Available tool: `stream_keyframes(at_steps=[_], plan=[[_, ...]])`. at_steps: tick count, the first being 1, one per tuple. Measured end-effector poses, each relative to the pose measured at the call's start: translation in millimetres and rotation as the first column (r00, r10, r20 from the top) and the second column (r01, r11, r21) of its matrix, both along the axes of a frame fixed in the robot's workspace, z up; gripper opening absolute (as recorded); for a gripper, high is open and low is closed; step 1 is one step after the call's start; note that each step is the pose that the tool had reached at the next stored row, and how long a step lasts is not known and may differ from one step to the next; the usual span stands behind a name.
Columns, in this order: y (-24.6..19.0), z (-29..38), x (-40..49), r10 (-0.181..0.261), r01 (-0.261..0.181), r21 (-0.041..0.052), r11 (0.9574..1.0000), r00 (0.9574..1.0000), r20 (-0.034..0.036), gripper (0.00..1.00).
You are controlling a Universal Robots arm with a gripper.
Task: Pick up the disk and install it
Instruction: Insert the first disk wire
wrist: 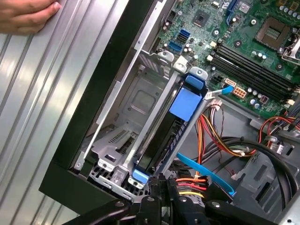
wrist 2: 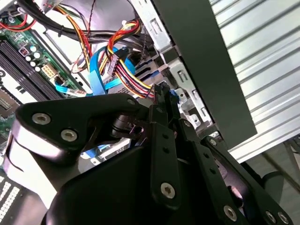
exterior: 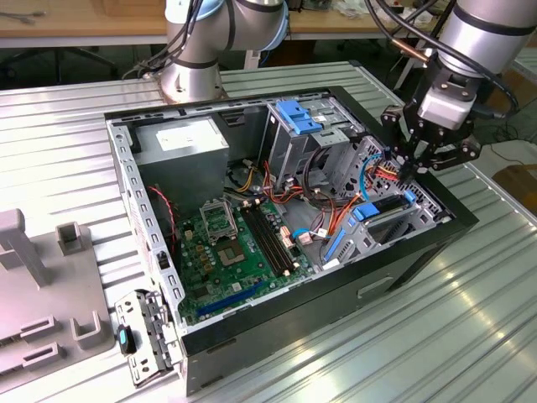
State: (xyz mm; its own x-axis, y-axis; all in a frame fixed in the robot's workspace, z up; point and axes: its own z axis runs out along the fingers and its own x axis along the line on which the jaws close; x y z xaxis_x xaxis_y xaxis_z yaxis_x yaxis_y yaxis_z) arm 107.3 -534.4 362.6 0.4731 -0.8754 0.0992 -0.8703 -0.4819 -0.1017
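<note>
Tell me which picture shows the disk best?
The first wrist view: the disk stands in its grey bay, blue rails plain. In the exterior view it looks small, below the gripper. The second wrist view has wires and the gripper.

A ribbed, silver-grey metal table (exterior: pixel 470 319) is seen across the exterior view, its grooved surface brightened by reflected light. Behind it, along the far edge, a wooden bench (exterior: pixel 84 21) is set. Grey moulded fixtures (exterior: pixel 33 285) are placed on the table at the exterior view's left.
</note>
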Motion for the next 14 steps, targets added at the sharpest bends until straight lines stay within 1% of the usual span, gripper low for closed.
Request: stream_keyframes(at_steps=[2,3,4,5,9,11,14], plan=[[0.0,-0.3,-2.0,-0.006,0.006,0.0003,1.0,1.0,0.0001,0.17],[0.0,-0.8,-2.1,-0.031,0.031,0.0001,0.9995,0.9995,0.0,0.17],[0.0,-1.6,-2.1,-0.071,0.071,0.0,0.9975,0.9975,0.0,0.17],[0.0,-1.8,-2.1,-0.088,0.088,0.0001,0.9961,0.9961,0.0001,0.17],[0.1,-2.7,1.8,-0.12,0.12,-0.0005,0.9928,0.9928,0.0001,0.17],[0.1,-3.4,3.1,-0.151,0.151,-0.0008,0.9886,0.9886,0.0,0.17],[0.1,-4.4,3.1,-0.206,0.206,-0.0006,0.9785,0.9785,0.0,0.17]])
